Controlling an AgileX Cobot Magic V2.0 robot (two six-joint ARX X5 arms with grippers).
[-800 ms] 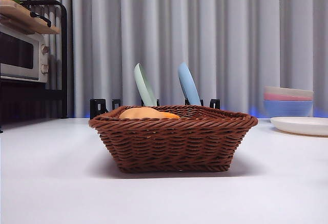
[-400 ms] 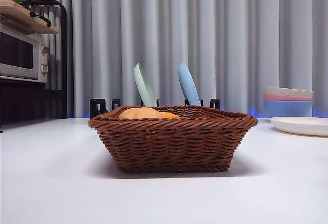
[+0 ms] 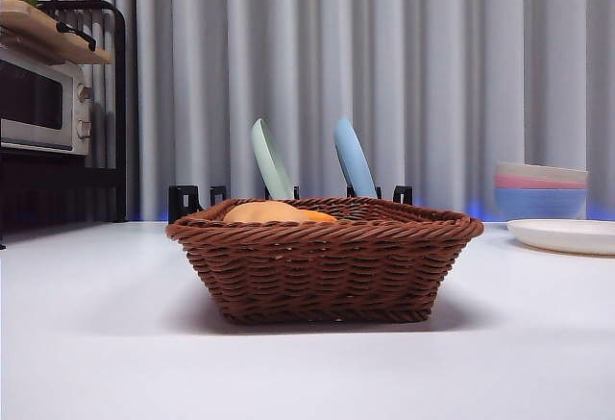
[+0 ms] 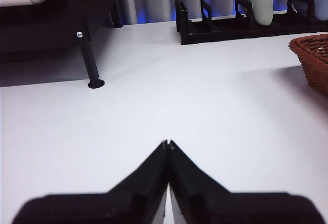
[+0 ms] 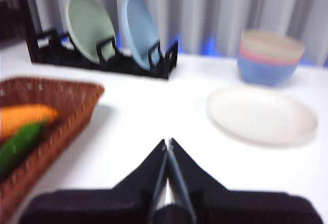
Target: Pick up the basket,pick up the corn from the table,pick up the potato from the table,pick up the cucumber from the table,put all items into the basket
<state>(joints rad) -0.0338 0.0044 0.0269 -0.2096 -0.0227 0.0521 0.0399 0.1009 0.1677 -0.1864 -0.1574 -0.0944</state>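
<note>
**Veg in basket, left arm still, right arm moving**

Basket (image 3: 325, 259) sitting flat on bench (image 3: 96, 343), roughly mid-bench, rim level. Potato (image 3: 264, 212) poking above near rim in front view, a sliver of corn (image 3: 320, 216) just beside it. From right wrist view: corn (image 5: 24, 119) and cucumber (image 5: 18, 144) lying inside basket (image 5: 61, 106), touching, cucumber partly over or against corn; blurred, so exact overlap unclear. Potato not seen in that view. Nothing of the task loose on bench in any view.

Left gripper (image 4: 167, 144): fingers pressed together, holding nothing, over bare bench toward the oven-rack side, basket corner (image 4: 312, 60) well apart. Right gripper (image 5: 167, 143): fingers together too, empty, over bench between basket and white plate (image 5: 261, 114), near neither. Neither arm visible in front view, so both likely pulled back clear of the basket to avoid knocking it.

Judgement: all three items appear loaded; task looks done or at its last beat. Basket resting on bench rather than held, probably set down once filled.

Background only: plate rack (image 3: 288, 194) with green and blue plates behind basket, stacked bowls (image 3: 540, 191) at far right edge, oven (image 3: 38, 103) at far left.
</note>
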